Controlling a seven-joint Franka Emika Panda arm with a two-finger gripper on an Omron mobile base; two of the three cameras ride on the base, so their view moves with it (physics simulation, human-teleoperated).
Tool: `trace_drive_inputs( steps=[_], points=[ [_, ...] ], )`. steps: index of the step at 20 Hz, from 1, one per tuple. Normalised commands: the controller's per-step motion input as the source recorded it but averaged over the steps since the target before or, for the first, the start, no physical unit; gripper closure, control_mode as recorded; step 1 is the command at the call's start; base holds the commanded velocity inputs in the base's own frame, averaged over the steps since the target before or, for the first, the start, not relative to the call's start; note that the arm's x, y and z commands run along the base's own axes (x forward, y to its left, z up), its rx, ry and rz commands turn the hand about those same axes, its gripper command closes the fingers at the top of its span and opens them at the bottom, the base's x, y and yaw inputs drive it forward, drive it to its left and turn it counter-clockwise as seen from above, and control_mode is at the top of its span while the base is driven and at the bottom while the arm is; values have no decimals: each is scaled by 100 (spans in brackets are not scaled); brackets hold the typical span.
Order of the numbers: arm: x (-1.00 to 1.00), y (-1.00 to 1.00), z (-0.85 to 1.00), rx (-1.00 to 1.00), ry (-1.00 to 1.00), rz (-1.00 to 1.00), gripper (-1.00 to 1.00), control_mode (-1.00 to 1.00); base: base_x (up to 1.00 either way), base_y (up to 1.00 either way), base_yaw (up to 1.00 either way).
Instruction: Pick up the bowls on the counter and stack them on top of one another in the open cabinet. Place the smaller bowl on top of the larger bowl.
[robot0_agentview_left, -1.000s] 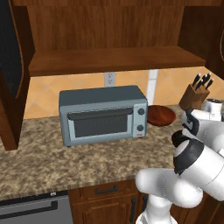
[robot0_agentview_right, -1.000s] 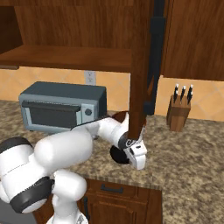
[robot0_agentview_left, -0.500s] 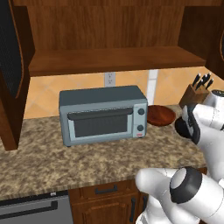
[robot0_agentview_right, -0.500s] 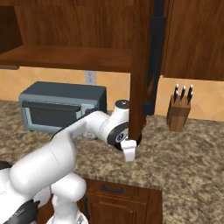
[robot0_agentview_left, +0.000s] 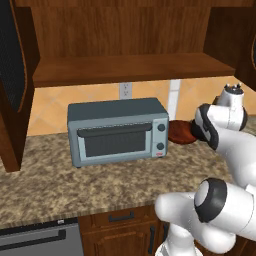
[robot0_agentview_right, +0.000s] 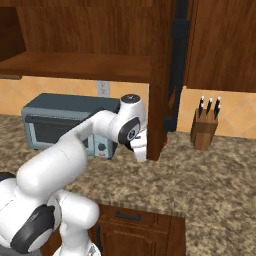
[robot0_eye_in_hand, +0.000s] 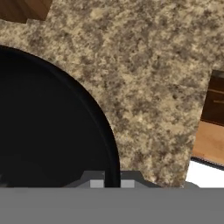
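Observation:
A reddish-brown bowl (robot0_agentview_left: 181, 132) sits on the granite counter (robot0_agentview_left: 100, 185) just right of the toaster oven, partly behind my arm. In the hand view a bowl with a black inside (robot0_eye_in_hand: 48, 122) lies at the left, over the counter (robot0_eye_in_hand: 153, 65). Its dark rim runs between the two finger tips of my gripper (robot0_eye_in_hand: 110, 183), which stand close on either side of it. Whether this is the reddish-brown bowl I cannot tell. From the right base view the gripper (robot0_agentview_right: 141, 152) points down beside the cabinet door. The open cabinet's shelf (robot0_agentview_left: 130, 67) is bare above.
A grey toaster oven (robot0_agentview_left: 117, 131) stands at the middle of the counter. A knife block (robot0_agentview_right: 204, 130) stands at the right by the wall. One open cabinet door (robot0_agentview_right: 160, 75) hangs close to my hand, another (robot0_agentview_left: 12, 75) at the far left.
My hand has moved up and back toward the wall, nearer the cabinet door. The reddish-brown bowl by the toaster oven has stayed in place.

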Motion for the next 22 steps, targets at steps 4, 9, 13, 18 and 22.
trace_drive_inputs(
  steps=[4,9,13,18,22],
  points=[
    [55,0,0,0,0,0,100,-100,0,0,0],
    [29,-4,-2,1,0,4,100,-100,0,0,0],
    [0,0,-42,4,0,10,100,-100,0,0,0],
    [11,0,-37,0,0,9,100,-100,0,0,0],
    [25,0,-1,0,0,10,100,-100,0,0,0]
  ],
)
